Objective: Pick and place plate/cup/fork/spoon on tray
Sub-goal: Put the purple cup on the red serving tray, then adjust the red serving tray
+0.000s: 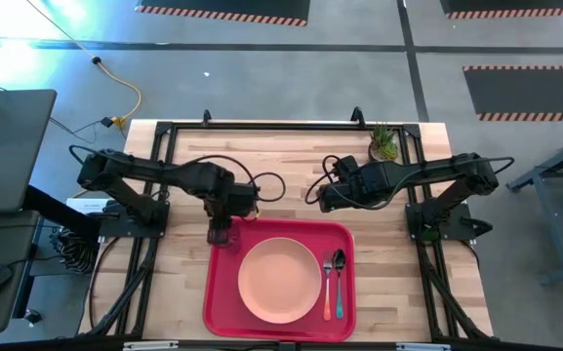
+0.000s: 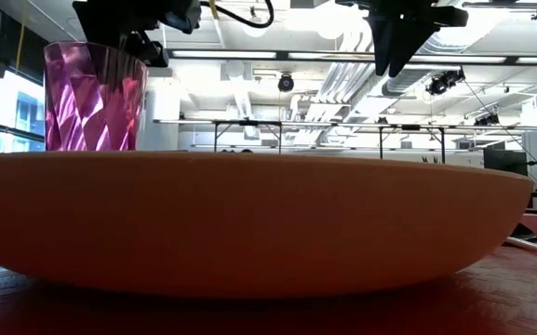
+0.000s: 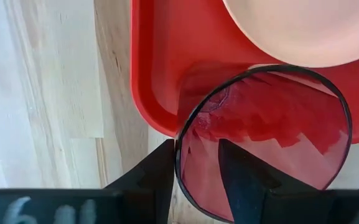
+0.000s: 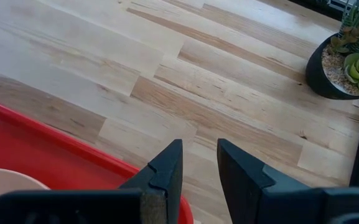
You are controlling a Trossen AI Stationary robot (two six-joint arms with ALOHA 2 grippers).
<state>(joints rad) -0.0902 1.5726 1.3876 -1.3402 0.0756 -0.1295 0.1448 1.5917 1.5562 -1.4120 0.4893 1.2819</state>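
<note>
My red tray [image 1: 221,297] lies flat on the worktop; the peach-pink plate [image 1: 279,280] sits mid-tray, with fork [image 1: 326,284] and blue-handled spoon [image 1: 339,281] side by side just beside it, and the magenta-pink cup [image 1: 222,236] upright at a tray corner

The table [image 1: 174,273] is pale planked wood, matt with visible grain. The tray [image 1: 224,292] looks like smooth red plastic with a soft sheen. The plate [image 1: 279,280] is matt peach; the cup [image 3: 272,130] — translucent, faceted, glossy — seems plastic.
</note>
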